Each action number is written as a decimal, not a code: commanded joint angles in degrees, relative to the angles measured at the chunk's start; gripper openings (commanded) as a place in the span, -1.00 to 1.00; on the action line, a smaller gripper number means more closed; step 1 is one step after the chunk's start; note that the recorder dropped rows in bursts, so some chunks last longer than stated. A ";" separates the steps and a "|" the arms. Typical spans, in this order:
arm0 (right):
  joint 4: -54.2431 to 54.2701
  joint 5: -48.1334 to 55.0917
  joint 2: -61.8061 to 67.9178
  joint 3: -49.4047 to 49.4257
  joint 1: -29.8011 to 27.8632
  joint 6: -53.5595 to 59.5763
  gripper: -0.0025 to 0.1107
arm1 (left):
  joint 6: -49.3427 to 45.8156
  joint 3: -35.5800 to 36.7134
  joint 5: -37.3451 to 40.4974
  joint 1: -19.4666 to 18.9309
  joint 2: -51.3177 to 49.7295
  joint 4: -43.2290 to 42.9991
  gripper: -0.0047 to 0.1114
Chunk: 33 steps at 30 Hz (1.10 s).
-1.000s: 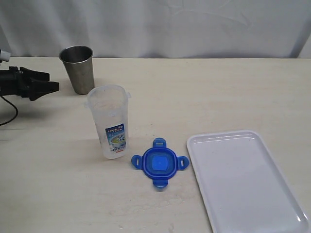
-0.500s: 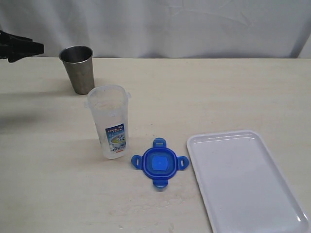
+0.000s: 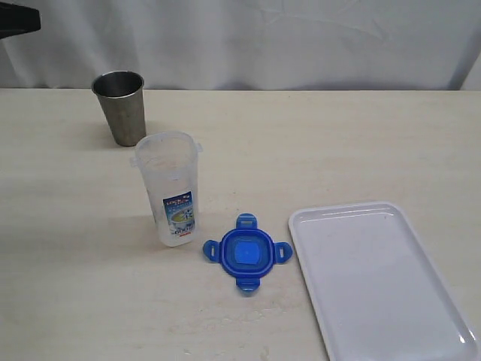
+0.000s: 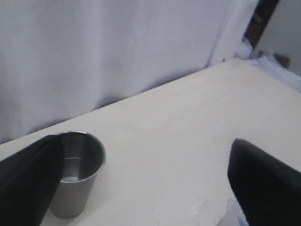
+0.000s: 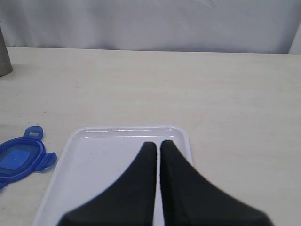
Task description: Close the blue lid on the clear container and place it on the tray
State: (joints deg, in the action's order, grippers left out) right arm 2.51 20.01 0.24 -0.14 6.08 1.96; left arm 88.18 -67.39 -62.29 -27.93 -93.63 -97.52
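The clear container [image 3: 169, 188] stands upright and uncovered left of the table's middle, label facing front. Just to its right the blue lid [image 3: 246, 253] lies flat on the table, lighter centre up. The white tray [image 3: 383, 278] lies at the front right with nothing on it. Only a dark tip of my left gripper [image 3: 19, 19] shows at the exterior view's top left corner, high above the table. In its wrist view my left gripper [image 4: 143, 143] is wide open with nothing between its fingers. My right gripper [image 5: 156, 143] is shut and empty in front of the tray [image 5: 94, 160], with the lid [image 5: 19, 157] off to its side.
A grey steel cup [image 3: 120, 105] stands upright behind the container, near the back left; it also shows below my left gripper's finger [image 4: 26, 183]. A white curtain hangs along the table's far edge.
My left gripper has risen from table height beside the steel cup to the exterior view's top left corner. The container, lid and tray have not moved.
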 commanded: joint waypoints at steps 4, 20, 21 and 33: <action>0.29 -0.24 -0.24 0.14 0.03 -0.29 -0.89 | 1.54 16.05 23.88 -0.08 23.86 8.66 0.59; 0.29 -0.24 -0.24 0.14 0.03 -0.29 -0.89 | 3.19 20.23 9.10 -0.08 47.30 0.86 0.59; 0.29 -0.24 -0.24 0.14 0.03 -0.29 -0.89 | 3.76 20.23 5.74 -0.08 47.05 1.69 0.59; 0.29 -0.24 -0.24 0.14 0.03 -0.29 -0.89 | 6.61 20.33 -7.67 3.84 47.20 10.41 0.59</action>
State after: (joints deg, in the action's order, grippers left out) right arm 2.51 20.01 0.24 -0.14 6.08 1.96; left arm 93.14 -47.40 -69.97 -24.85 -46.63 -90.66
